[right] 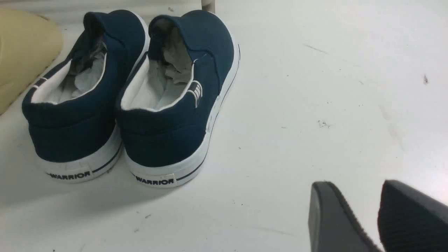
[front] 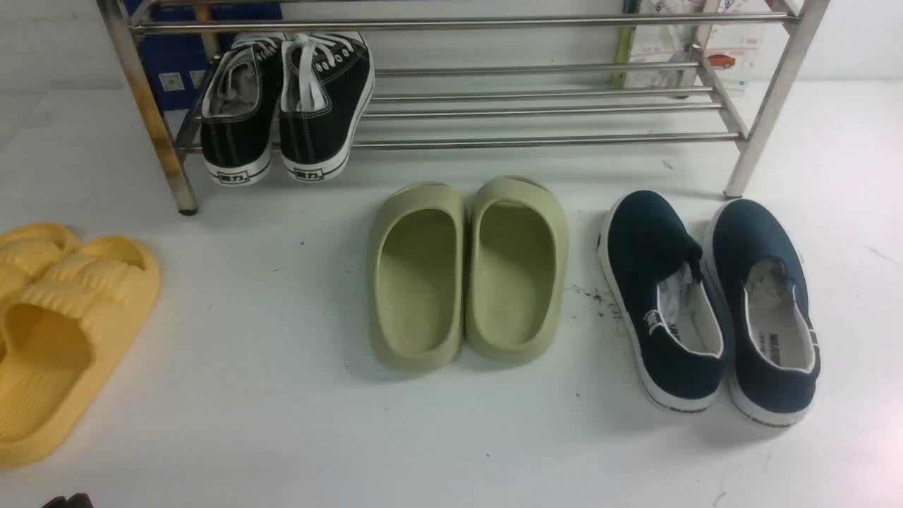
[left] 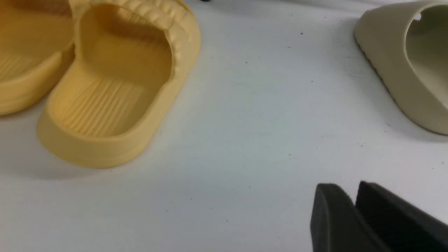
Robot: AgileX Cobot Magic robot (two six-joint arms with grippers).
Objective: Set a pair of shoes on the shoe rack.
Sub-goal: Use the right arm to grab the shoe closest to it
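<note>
Front view: the blue shoes [front: 649, 240] sit together on the worktop [front: 282, 395], toes toward the shoe rack [front: 550, 142], easy to lift in. Left wrist view: left tool [left: 353, 189] slightly open, empty. Right wrist view: right tool [right: 353, 187] half open, empty.

1. The pair of shoes [front: 649, 247] is navy with white soles.
2. The shoe rack [front: 536, 141] is silver.
3. The sneakers [front: 324, 92] are black, laces white.
4. The green slides [front: 416, 275] are plain, the yellow slides [front: 63, 339] ribbed.

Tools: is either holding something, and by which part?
Nothing. The left tool is slightly open, empty; the right tool is open, clear of the shoes.
</note>
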